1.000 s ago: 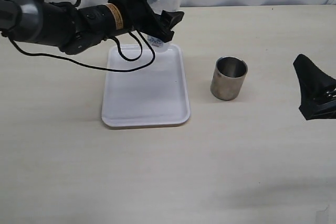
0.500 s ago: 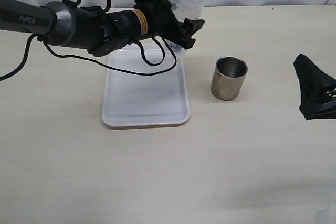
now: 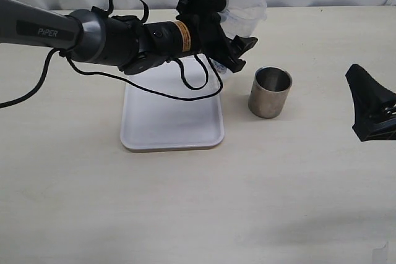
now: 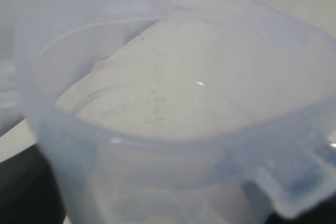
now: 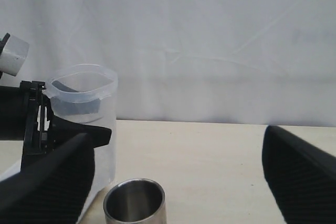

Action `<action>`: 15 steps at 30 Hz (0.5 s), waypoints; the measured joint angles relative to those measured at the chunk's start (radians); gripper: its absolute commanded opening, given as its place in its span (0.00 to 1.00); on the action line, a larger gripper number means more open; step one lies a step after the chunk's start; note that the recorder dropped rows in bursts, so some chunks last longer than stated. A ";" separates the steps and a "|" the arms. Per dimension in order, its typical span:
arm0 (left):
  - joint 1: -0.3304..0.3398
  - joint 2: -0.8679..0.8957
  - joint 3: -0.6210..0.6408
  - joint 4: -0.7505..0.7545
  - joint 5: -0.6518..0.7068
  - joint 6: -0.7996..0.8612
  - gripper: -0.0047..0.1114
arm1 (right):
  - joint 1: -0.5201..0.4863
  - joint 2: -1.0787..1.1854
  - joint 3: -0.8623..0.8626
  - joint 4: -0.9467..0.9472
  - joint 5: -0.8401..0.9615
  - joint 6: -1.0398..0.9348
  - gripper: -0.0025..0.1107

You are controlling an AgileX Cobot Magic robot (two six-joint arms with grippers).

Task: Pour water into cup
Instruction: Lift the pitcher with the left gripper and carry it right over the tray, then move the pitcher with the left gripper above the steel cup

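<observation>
The steel cup [image 3: 270, 93] stands upright on the table, right of the tray; it also shows in the right wrist view [image 5: 135, 203], with its shiny inside bare. My left gripper [image 3: 238, 52] is shut on the clear jug [image 3: 243, 9], held upright in the air just left of and behind the cup. The jug's rim [image 4: 173, 129] fills the left wrist view, and whether it holds water I cannot tell. In the right wrist view the jug [image 5: 84, 108] stands just beside the cup. My right gripper [image 3: 370, 108] rests open at the table's right edge, with nothing between its fingers [image 5: 47, 187].
A white tray [image 3: 173, 122] lies on the table left of the cup, under the left arm's black cable. A pale curtain hangs behind the table's far edge.
The left arm has carried the jug to the right, from over the tray's far edge to just beside the cup. The cup and the right gripper have not moved.
</observation>
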 measured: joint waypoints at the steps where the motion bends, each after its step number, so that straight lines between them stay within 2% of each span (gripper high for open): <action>1: -0.002 0.000 0.000 0.000 0.000 0.002 0.04 | 0.000 0.000 0.000 0.000 0.002 0.000 0.74; 15: -0.016 0.003 -0.012 0.002 0.016 0.040 0.04 | 0.000 0.000 0.000 0.000 0.002 0.002 0.74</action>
